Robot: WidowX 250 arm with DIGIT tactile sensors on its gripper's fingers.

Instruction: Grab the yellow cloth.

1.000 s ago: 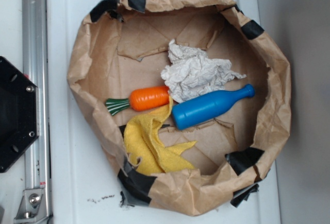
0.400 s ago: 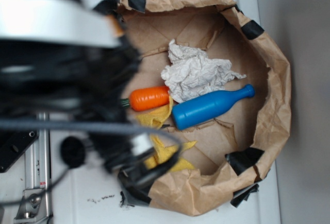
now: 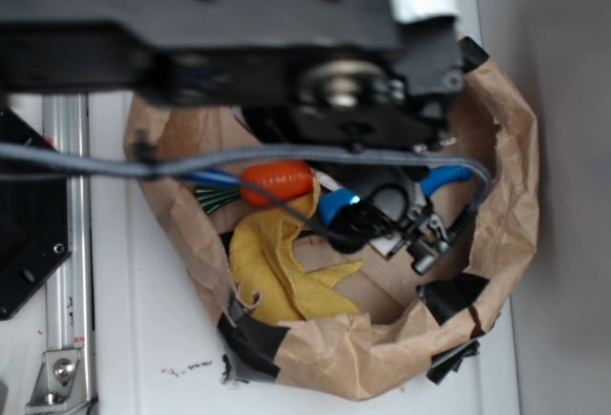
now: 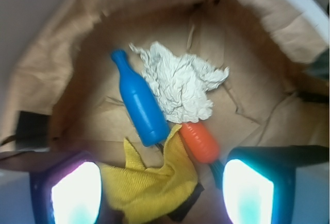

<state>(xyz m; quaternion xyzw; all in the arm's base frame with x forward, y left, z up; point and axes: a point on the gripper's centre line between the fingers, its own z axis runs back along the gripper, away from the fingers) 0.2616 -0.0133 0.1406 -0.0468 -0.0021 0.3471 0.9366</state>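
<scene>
Two fingers point(image 4: 72, 193) show at the bottom of the wrist view, one on each side, with a wide gap between them, so the gripper point(image 4: 160, 193) is spread apart and holds nothing. Their pads glow bright white and blue-green.

Between the fingers, low in that view, lies the yellow cloth point(image 4: 149, 185). It is soft and rumpled. Its wide part sits at the bottom, and one pointed corner sticks up toward the blue bottle point(image 4: 136, 100) and touches the bottle's fat end. In the outside view the yellow cloth point(image 3: 277, 272) lies in the lower left of the brown paper bag point(image 3: 511, 176). There its long way runs up and down, with a thin tip reaching up to the orange carrot point(image 3: 277, 181) and another pointed corner poking out to the right.

The carrot point(image 4: 201, 141) lies just beside the cloth, by its upper right edge. The white paper wad point(image 4: 180, 82) sits above the carrot and touches the side of the bottle. The bottle's thin neck points up and to the left in the wrist view.

In the outside view the big black robot arm point(image 3: 220, 33) covers the top of the bag and hides most of the bottle.
</scene>
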